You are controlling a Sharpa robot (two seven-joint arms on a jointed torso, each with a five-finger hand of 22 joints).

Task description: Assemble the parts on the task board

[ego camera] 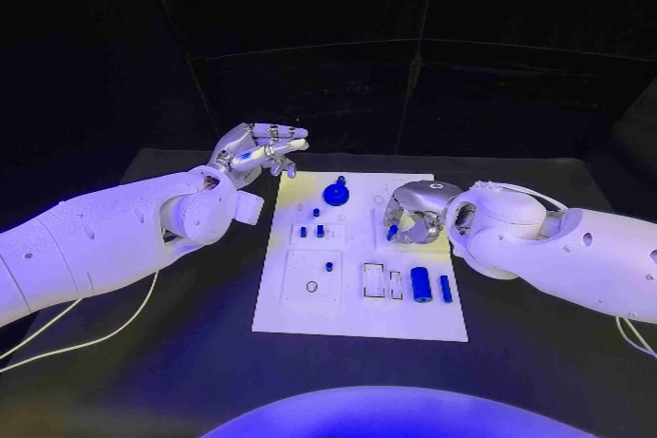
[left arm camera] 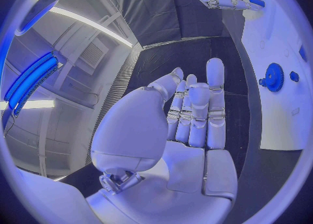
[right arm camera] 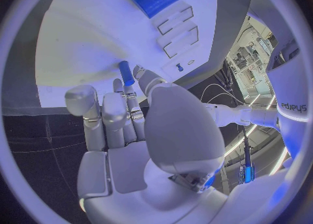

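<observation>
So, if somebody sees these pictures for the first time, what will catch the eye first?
Probably the white board in the middle of the black table, dotted with small blue parts such as the blue gear near its far edge. Next, the right hand above the board's right side, part open over a thin blue peg. The left hand is raised beside the board's far left corner and holds nothing.

Head camera looks steeply down over the counter (ego camera: 164, 381); each wrist fisheye sits close behind its own robot hand. All three share the task board (ego camera: 359, 314).
</observation>
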